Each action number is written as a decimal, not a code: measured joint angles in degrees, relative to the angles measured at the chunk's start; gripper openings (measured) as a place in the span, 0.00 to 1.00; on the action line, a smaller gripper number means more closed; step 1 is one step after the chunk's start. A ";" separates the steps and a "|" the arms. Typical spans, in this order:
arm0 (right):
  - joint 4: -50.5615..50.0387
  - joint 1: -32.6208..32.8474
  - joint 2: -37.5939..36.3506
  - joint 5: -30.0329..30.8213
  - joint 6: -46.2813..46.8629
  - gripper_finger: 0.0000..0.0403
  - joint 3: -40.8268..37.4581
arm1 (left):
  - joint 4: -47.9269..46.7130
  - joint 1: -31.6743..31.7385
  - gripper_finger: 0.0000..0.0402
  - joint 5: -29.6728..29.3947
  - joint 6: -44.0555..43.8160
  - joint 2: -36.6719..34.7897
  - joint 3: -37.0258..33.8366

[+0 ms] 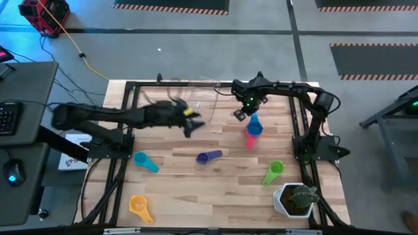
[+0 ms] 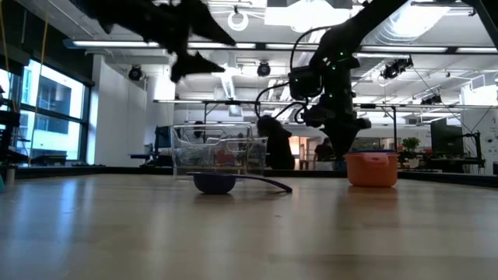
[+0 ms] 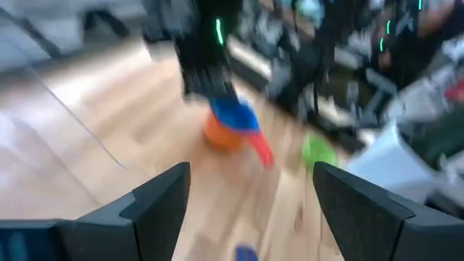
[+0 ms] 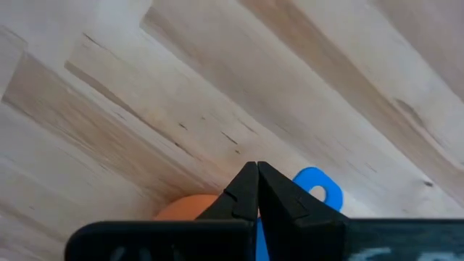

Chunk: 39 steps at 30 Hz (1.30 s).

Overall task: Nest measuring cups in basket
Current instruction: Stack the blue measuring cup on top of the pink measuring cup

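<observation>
The clear basket [image 1: 196, 94] sits against the table's [image 1: 222, 186] far edge, left of centre, its walls see-through and hard to trace from above. The left gripper [image 1: 194, 124] hangs in the air just in front of it, fingers spread wide with nothing between them — the left wrist view shows bare wood in the gap. The right gripper [image 1: 243, 112] hovers right of the basket, fingers pressed fully together on nothing, directly above the blue cup [image 1: 254, 125], which sits nested in the orange cup [image 1: 250, 136]. Six measuring cups show in all: that stacked pair, a purple cup [image 1: 208, 156] mid-table, a teal cup [image 1: 145, 161] toward the left, a green cup [image 1: 273, 172] toward the right, and a yellow-orange cup [image 1: 139, 207] close to the near left edge. One white pot with a plant [image 1: 297, 199] fills the near right corner. Open wood lies between the basket and the purple cup — and along the near middle.
</observation>
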 joint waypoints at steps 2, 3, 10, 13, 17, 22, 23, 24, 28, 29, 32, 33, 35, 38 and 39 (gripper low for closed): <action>0.00 -0.19 -0.51 -0.25 -0.07 0.00 0.00 | -0.01 -1.31 0.63 1.60 -2.00 6.24 1.78; -0.06 -0.34 -0.75 -0.35 -0.11 0.00 0.00 | 0.05 -2.05 0.58 1.80 -2.13 9.27 3.20; -0.11 -0.41 -1.02 -1.41 -0.47 0.00 0.00 | 0.55 -5.08 0.04 -5.49 4.40 26.53 16.26; -0.03 -0.57 -1.03 -2.27 -0.02 0.00 0.00 | -0.12 -6.23 0.02 -9.51 7.38 32.69 22.06; 0.02 -0.74 -1.03 -2.65 0.29 0.00 -0.02 | 0.11 -8.19 0.01 -14.28 10.64 38.62 27.63; 0.08 -0.77 -1.00 -2.67 1.66 0.00 -0.04 | 6.35 -9.80 0.00 -17.39 17.90 44.75 31.08; 0.16 -0.91 -1.00 -2.65 1.81 0.00 -0.04 | 7.88 -9.88 0.00 -17.37 18.14 46.23 31.56; 0.19 -1.01 -1.00 -2.67 2.09 0.00 -0.04 | 8.82 -9.90 0.00 -17.35 18.07 47.52 31.87; 0.18 -1.63 -0.98 -2.78 3.04 0.00 -0.07 | 10.36 -9.55 0.00 -16.24 17.29 52.00 34.24; 0.26 -1.78 -0.98 -2.78 3.13 0.00 -0.07 | 10.33 -9.39 0.00 -15.92 17.19 52.82 34.68; 0.75 -1.98 -0.96 -2.89 4.42 0.00 -0.07 | 10.12 -9.10 0.00 -15.75 15.79 55.44 35.95; 1.19 -1.96 -0.97 -3.18 4.54 0.00 -0.07 | 9.92 -8.93 0.00 -15.70 15.60 56.19 36.55; 1.83 -1.96 -0.96 -4.26 4.57 0.00 -0.07 | 10.37 -8.89 0.00 -14.90 15.64 57.52 37.83; 1.72 -1.92 -0.96 -4.42 5.14 0.00 -0.07 | 11.71 -8.78 0.00 -12.82 15.62 59.08 39.12; 1.53 -1.92 -0.96 -4.42 5.15 0.00 -0.07 | 12.58 -8.78 0.00 -12.13 15.64 59.54 39.29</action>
